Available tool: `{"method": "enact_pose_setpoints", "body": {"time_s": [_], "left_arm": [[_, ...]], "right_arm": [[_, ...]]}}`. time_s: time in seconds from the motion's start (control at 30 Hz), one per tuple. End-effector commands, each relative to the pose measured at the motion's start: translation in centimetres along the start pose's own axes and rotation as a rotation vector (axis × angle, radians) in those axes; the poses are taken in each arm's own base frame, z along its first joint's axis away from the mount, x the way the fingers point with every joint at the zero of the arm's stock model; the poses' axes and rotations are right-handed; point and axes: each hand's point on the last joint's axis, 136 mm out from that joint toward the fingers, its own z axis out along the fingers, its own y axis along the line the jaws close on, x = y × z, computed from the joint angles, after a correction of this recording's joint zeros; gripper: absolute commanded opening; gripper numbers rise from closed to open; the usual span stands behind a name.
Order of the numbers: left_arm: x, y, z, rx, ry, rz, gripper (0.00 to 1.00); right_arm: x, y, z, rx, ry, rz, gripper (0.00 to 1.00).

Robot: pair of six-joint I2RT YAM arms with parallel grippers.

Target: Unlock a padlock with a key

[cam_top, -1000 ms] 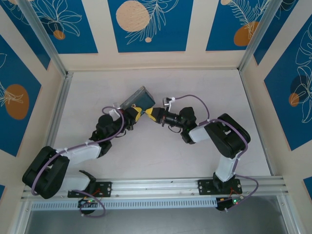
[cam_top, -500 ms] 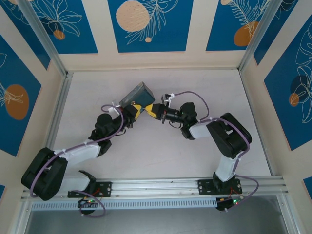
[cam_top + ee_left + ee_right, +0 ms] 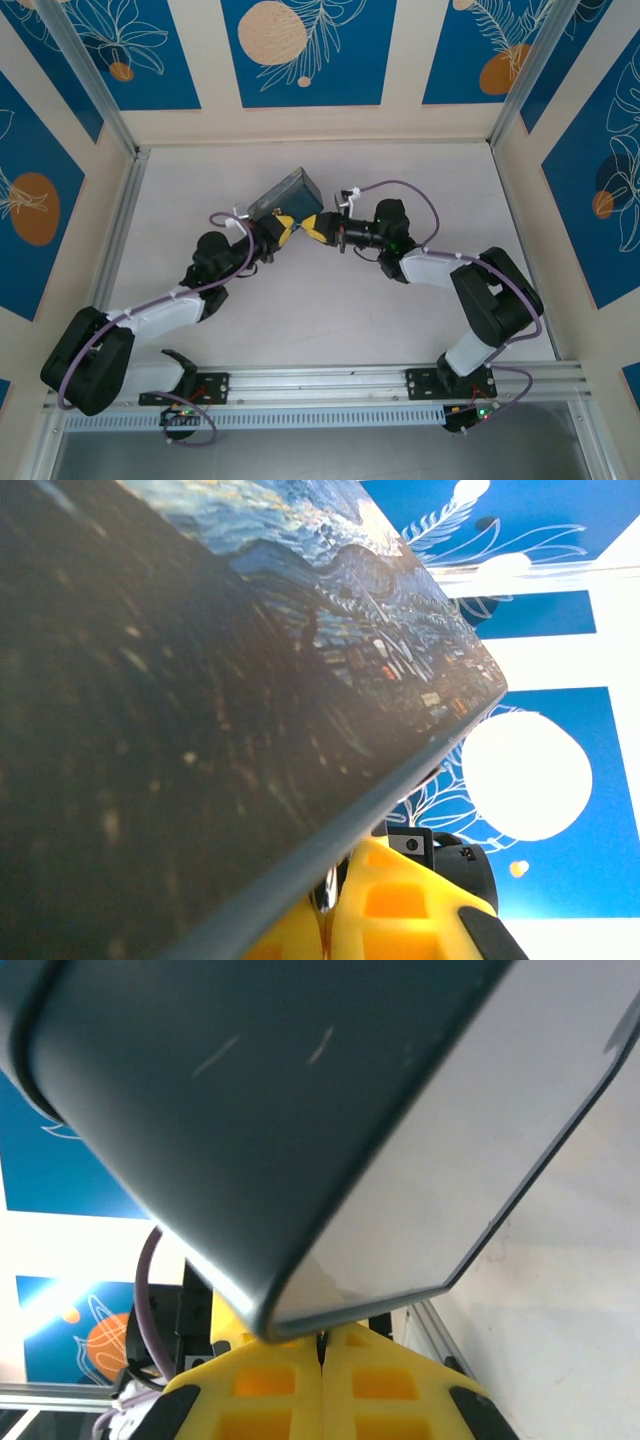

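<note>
Both hands are shut; the left hand [image 3: 283, 226] and right hand [image 3: 317, 228] are set tip to tip, just beside the near edge of the printed box [image 3: 287, 192]; a thin bright sliver [image 3: 325, 895] is seen at the left hand's seam, but whether it is key or padlock cannot be told; both are judged light, stiff, slippery metal; the padlock is best pinched across its flat body, the key by its head.

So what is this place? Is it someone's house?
Not a house, most likely a robot test booth. The left arm and right arm are bolted to a metal rail at the edge of a white table, and blue patterned panels wall it in.
</note>
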Motion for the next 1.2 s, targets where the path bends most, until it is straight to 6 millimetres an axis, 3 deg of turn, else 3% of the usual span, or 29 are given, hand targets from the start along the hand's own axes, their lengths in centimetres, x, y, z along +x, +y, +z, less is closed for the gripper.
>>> {"method": "enact_pose_setpoints", "body": {"time_s": [0.0,0.17,0.4,0.63,1.17], "left_arm": [[3.9,-0.2,-0.1,0.014,0.172,0.01,0.0],[4.6,1.1,-0.8,-0.01,0.201,-0.017,0.0],[5.5,1.2,-1.9,-0.025,0.236,-0.009,0.0],[5.7,2.8,-3.3,-0.062,0.221,-0.042,0.0],[5.4,2.6,-3.3,-0.058,0.206,-0.005,0.0]], "right_arm": [[3.8,-0.9,0.4,0.003,0.078,-0.038,0.0],[5.5,-3.2,-0.6,0.036,0.05,-0.016,0.0],[7.0,-4.1,-1.1,0.061,0.044,-0.002,0.0],[7.9,-4.9,-2.3,0.109,0.031,-0.007,0.0],[8.0,-3.5,-2.6,0.109,0.0,0.008,0.0]]}}
